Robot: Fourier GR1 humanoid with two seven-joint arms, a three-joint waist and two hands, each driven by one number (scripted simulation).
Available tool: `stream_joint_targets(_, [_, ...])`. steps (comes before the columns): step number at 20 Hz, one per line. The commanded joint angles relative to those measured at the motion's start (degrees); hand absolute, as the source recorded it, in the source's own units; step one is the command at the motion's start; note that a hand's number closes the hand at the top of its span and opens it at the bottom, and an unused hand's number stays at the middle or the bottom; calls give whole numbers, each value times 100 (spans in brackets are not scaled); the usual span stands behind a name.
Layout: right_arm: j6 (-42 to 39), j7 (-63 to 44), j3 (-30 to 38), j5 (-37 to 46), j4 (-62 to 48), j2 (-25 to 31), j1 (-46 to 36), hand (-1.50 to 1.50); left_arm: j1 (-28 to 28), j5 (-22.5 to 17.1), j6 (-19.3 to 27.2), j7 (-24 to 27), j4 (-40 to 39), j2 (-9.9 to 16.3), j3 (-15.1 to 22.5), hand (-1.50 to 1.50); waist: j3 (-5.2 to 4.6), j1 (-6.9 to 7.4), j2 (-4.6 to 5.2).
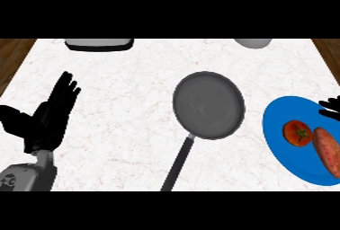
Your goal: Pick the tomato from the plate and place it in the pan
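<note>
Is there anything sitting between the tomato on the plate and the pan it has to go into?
Nothing visible. Between the tomato on the blue plate and the pan lies only bare counter. The sweet potato lies on the tomato's far side, away from the pan.

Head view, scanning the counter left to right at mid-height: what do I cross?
Left hand, open, fingers up → pan, nothing in it → blue plate → tomato on the plate → sweet potato beside it. Right hand fingers show at the right edge.
</note>
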State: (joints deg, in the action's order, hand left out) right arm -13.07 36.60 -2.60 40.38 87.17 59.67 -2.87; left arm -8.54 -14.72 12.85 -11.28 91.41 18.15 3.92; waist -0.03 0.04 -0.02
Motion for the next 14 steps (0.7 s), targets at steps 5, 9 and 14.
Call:
stream_joint_targets(5, [331, -990, 45, 1166, 1183, -183, 619, -150, 180, 4, -82, -248, 380, 19, -143, 0, 0, -61, -26])
stream_joint_targets(9, [161, -1231, 172, 1546, 1517, -430, 737, -150, 207, 93, -133, -269, 397, -75, -195, 0, 1, -27, -10])
stream_joint_targets(14, [33, -1037, 248, 1743, 1971, -914, 1087, -150, 217, 223, -372, 179, -13, -278, -284, 0, 1, -36, -6])
